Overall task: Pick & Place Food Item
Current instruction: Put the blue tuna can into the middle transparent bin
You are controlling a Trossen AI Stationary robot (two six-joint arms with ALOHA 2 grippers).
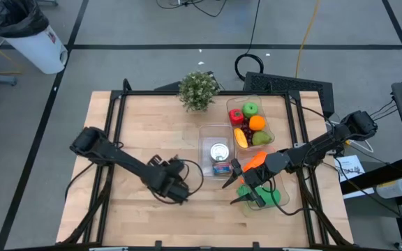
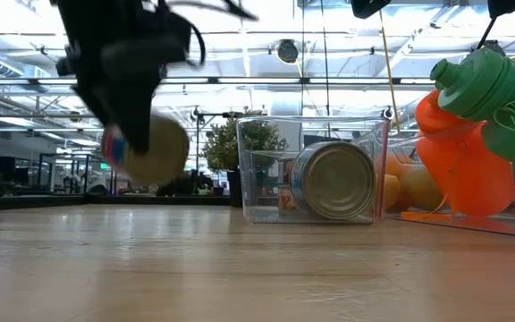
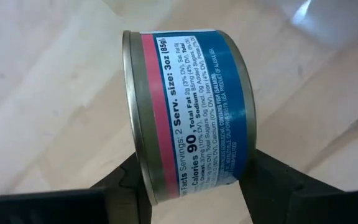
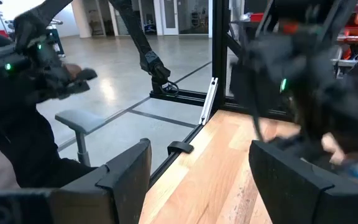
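Note:
A small tin can with a blue and pink label is between the fingers of my left gripper, which is shut on it. The low view shows the can hanging above the wooden table, left of a clear box. That box holds another tin can lying on its side. From above, my left gripper is near the table's middle. My right gripper stands open to its right, with nothing between its fingers. My left gripper pinches the can between its two fingers, one on each flat end. The fingers slant down at it from above, and the label wall faces the wrist camera. The can is lifted clear of the table, its axis roughly level.
A clear tray of fruit stands at the back right, beside the clear box. Green and orange bottles lie in a tray under my right arm. A potted plant stands at the far edge. A person is at the table's near side.

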